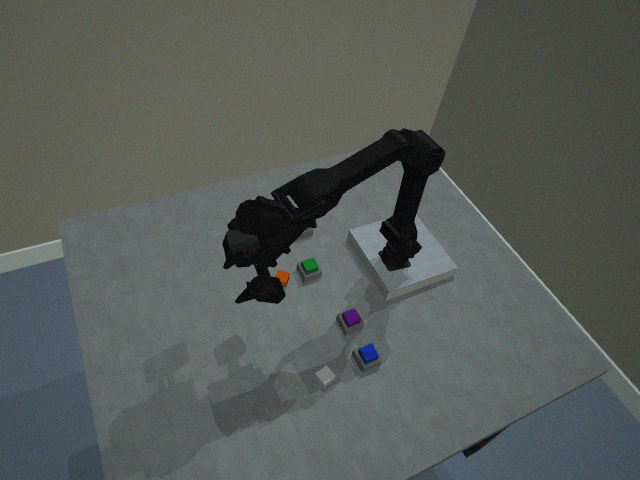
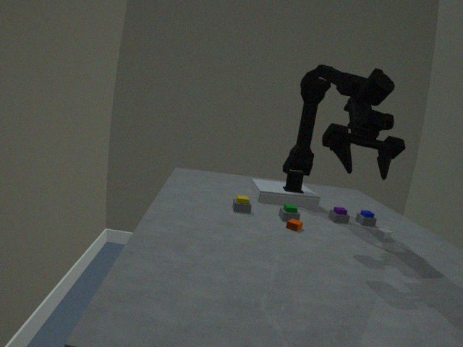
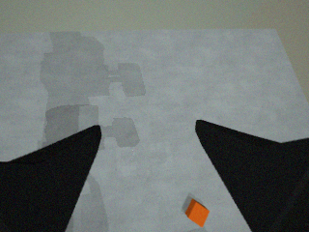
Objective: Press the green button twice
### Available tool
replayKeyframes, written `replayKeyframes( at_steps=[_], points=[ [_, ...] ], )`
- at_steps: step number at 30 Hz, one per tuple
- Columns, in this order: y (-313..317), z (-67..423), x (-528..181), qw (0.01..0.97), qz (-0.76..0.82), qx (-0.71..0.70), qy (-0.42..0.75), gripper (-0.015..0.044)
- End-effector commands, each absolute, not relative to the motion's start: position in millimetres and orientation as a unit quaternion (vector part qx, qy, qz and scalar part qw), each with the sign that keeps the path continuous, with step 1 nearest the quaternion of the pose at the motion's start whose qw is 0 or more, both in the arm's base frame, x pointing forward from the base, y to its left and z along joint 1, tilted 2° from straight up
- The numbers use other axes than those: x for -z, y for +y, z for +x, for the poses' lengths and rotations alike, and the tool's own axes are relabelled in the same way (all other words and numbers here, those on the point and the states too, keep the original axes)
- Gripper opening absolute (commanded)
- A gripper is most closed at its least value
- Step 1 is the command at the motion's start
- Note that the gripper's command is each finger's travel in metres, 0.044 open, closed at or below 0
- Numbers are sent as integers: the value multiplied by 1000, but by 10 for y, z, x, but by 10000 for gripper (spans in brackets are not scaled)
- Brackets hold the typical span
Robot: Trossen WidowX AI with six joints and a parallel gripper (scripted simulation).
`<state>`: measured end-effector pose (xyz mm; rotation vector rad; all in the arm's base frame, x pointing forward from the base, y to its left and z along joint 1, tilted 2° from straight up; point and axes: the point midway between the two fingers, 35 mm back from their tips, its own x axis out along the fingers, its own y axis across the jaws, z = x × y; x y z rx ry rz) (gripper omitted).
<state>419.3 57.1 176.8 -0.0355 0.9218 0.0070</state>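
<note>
Green button (image 2: 290, 207) sits on its grey housing near the middle of the table (image 2: 194, 269), just in front of the white base plate (image 2: 267, 185). Going left to right in the exterior view: a yellow button (image 2: 242, 199), the green one with an orange block (image 2: 294, 224) just beside it on the near side, a purple button (image 2: 339, 210), a blue button (image 2: 367, 213), then a white block (image 2: 384, 233). The gripper (image 2: 365, 165) hangs well above them, fingers spread and holding nothing.
</note>
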Motion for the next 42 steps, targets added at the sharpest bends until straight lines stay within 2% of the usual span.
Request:
replayKeyframes(
  at_steps=[1, 11, 20, 27, 34, 42],
  points=[
    [104, 3639, -1522, 844, -44, 5, 535, 400],
    [-456, 2234, -1223, 708, -34, -21, 705, 400],
    [-461, 2201, -1220, 704, -33, -23, 709, 400],
    [-470, 2199, -622, 704, -33, -23, 709, 216],
    [-470, 2196, -602, 704, -33, -23, 709, 32],
    [-470, 2196, -602, 704, -33, -23, 709, 20]
  ],
)
